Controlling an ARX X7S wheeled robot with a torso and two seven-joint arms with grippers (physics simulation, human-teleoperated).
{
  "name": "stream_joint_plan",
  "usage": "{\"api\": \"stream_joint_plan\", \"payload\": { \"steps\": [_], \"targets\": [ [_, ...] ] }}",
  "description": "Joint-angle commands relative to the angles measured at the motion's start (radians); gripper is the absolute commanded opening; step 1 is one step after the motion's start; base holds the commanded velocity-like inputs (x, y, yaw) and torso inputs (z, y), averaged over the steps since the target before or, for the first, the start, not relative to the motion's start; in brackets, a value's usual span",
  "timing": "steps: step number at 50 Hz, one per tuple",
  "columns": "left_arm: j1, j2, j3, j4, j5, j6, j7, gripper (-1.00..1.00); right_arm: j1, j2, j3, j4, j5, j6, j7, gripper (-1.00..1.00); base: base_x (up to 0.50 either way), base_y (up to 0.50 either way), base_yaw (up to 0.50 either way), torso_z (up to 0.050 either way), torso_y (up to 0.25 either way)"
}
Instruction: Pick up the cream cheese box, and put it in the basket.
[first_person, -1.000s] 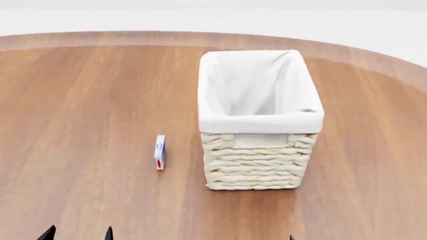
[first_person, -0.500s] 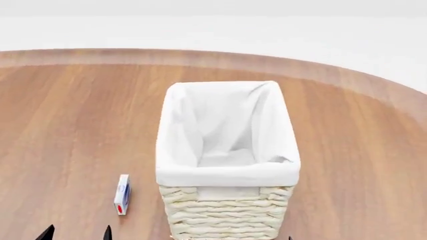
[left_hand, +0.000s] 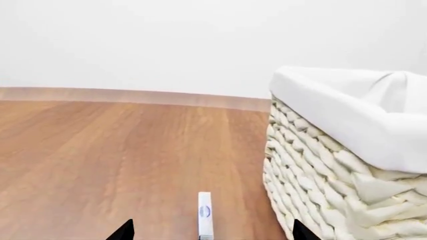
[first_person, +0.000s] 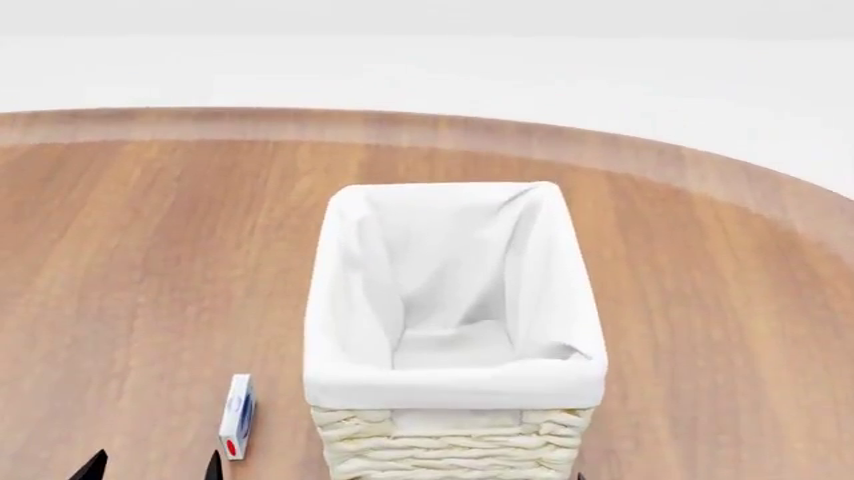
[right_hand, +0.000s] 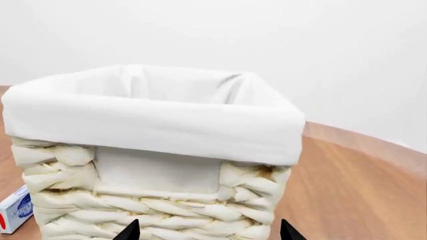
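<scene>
**Left hand lines up on the cream cheese box**

The cream cheese box stands on its thin edge on the bench, just beside the basket on its left, not touching it. In the left wrist view it sits dead centre between the two dark fingertips: the left hand is spread wide and empty. The right hand faces the basket wall, also open, holding nothing. The step looks like the approach. My call: come in low and straight, close across the box's narrow faces, and keep the right-side finger clear of the wicker. Nudge it and that thin box likely topples flat.
</scene>
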Motion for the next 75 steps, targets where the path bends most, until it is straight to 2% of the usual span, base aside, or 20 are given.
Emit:
{"api": "stream_joint_plan", "payload": {
  "steps": [1,11,12,52,53,56,67,75],
  "targets": [
    [-0.004,-0.003,0.008,-0.008,-0.001,0.003,-0.011,1.0,0.005,0.005,-0.008,0.0,0.0,-0.002,0.007,1.0,0.0,0.0,0.0,0.0,0.0],
    [-0.013,0.0,0.012,-0.023,0.035,0.007,-0.059,1.0,0.01,0.007,-0.015,0.016,-0.001,-0.01,0.013,1.0,0.0,0.0,0.0,0.0,0.0],
    [-0.011,0.001,0.012,-0.03,0.064,0.041,-0.078,1.0,0.01,0.007,-0.016,0.015,-0.001,-0.009,0.015,1.0,0.0,0.0,0.0,0.0,-0.25],
    [-0.016,-0.015,0.028,-0.035,0.028,0.051,-0.089,1.0,0.013,0.018,-0.045,0.033,0.008,-0.016,0.031,1.0,0.0,0.0,0.0,0.0,-0.25],
    [-0.014,-0.02,0.027,-0.028,-0.027,0.025,-0.05,1.0,0.016,0.017,-0.046,0.04,0.011,-0.017,0.029,1.0,0.0,0.0,0.0,0.0,0.0],
    [-0.014,-0.016,0.023,-0.033,0.0,0.05,-0.077,1.0,0.014,0.019,-0.047,0.033,0.011,-0.012,0.032,1.0,0.0,0.0,0.0,0.0,0.0],
    [-0.028,-0.023,0.031,-0.038,-0.058,0.051,-0.026,1.0,0.039,0.017,-0.05,0.065,0.016,-0.011,0.036,1.0,0.0,0.0,0.0,0.0,0.0],
    [-0.037,-0.033,0.021,0.003,-0.055,0.041,-0.054,1.0,0.05,0.018,-0.055,0.078,0.017,-0.008,0.038,1.0,0.0,0.0,0.0,0.0,0.0]
  ]
}}
